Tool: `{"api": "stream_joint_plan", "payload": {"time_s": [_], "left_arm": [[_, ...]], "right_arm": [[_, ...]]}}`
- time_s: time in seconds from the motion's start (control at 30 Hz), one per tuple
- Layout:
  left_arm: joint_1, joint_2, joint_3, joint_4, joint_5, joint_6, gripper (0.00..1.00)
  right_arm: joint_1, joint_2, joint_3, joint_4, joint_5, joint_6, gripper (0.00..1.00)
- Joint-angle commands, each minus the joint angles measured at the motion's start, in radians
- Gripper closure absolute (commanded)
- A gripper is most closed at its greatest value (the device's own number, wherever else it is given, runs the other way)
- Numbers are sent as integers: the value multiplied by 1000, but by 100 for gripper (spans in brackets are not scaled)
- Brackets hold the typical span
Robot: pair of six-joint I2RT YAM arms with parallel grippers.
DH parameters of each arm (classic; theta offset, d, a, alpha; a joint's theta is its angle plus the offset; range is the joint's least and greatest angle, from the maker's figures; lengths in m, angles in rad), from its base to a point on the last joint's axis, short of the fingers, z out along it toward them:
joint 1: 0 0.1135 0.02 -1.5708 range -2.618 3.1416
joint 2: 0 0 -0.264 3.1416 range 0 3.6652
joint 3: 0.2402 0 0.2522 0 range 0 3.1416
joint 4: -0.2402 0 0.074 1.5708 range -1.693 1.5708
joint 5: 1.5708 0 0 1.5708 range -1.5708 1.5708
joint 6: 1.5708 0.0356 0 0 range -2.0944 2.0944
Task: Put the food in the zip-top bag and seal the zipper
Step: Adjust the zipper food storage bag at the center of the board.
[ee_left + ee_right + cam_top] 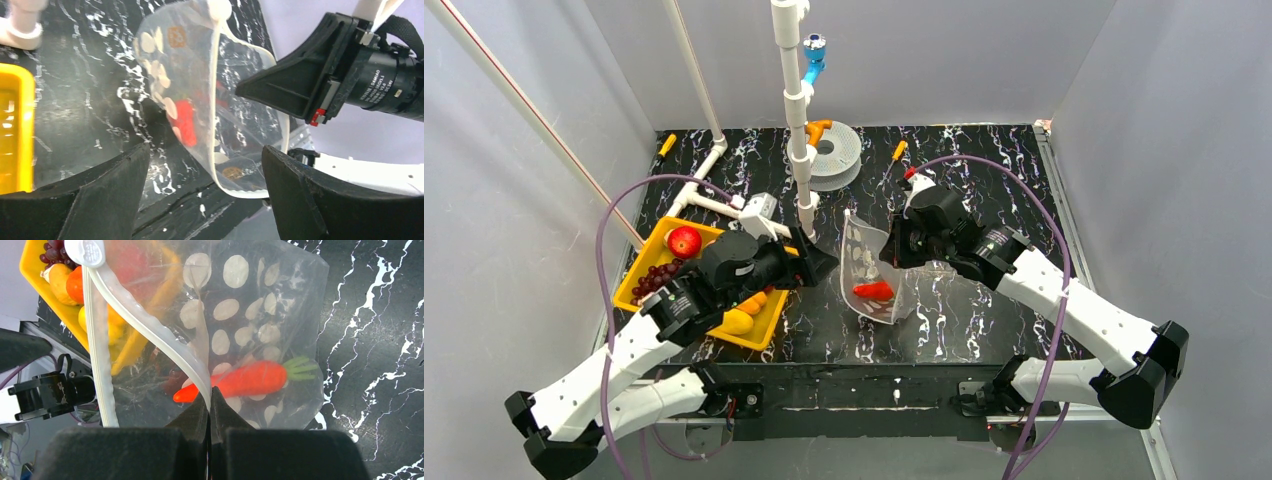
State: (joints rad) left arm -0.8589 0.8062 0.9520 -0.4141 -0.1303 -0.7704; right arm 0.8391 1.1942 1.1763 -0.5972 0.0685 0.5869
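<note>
**Bag held open at mid-table, one carrot inside**

At the near edge, both arm bases are bolted to a black table point(984, 170) veined with white like marble, and purple cables loop up from them.

To the near left, a yellow tray point(639, 270) lies on the table holding a red apple point(684, 241), purple grapes point(656, 278) and orange and yellow pieces point(749, 305). The left gripper point(205, 149) hovers just right of the tray with its jaws apart and nothing between them, facing the mouth of the bag.

The zip-top bag point(869, 265) stands at the middle of the table, its lower end seemingly resting on the surface. A carrot point(250, 380) lies in its bottom. The right gripper point(210, 400) has its fingers pressed together on the zipper point(150, 340), pinching one lip of the mouth and holding the pouch up. The other lip curves away, so the mouth gapes.

Farther back, a white pipe post point(794, 100) rises from the table, with a grey spool point(832, 155) lying flat just right of its foot. Plain pale walls point(924, 60) close in the left, right and far sides.
</note>
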Motion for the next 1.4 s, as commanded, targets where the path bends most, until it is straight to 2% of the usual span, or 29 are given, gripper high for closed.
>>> {"api": "stream_joint_plan", "payload": {"time_s": [0.0,0.17,0.2,0.27,0.33,0.37,0.43,0.57,0.7,0.8,0.97,1.03,1.13,1.2,1.37], "left_arm": [[6,85,-50,130,190,-43,20],[6,184,-58,175,241,-73,26],[6,204,-57,191,265,-72,30],[6,252,-40,182,307,-52,46],[6,292,-6,142,349,-19,79],[6,302,16,119,361,-1,91],[4,284,44,121,390,8,100],[4,222,92,122,428,-55,100],[4,202,79,161,438,-241,100],[6,239,48,208,438,-333,100],[24,345,61,130,330,-279,100],[50,369,25,157,362,-290,100],[66,368,-9,296,514,-319,100],[62,348,4,355,568,-330,100],[60,229,23,354,491,-255,100]], "right_arm": [[-3,8,59,-4,4,-32,99],[-3,6,60,-10,5,-35,99],[-3,4,60,-13,9,-37,99],[-3,3,61,-24,19,-44,99],[-3,-2,64,-35,33,-57,99],[-3,-5,68,-45,38,-69,99],[-1,-11,92,-91,67,-100,99],[13,-19,213,-287,116,-163,99],[52,7,333,-434,163,-186,99],[54,72,333,-402,157,-201,99],[49,166,244,-231,269,-240,99],[39,175,219,-191,259,-264,99],[32,189,258,-237,257,-278,99],[32,175,285,-269,257,-286,99],[32,36,224,-200,238,-300,99]]}}
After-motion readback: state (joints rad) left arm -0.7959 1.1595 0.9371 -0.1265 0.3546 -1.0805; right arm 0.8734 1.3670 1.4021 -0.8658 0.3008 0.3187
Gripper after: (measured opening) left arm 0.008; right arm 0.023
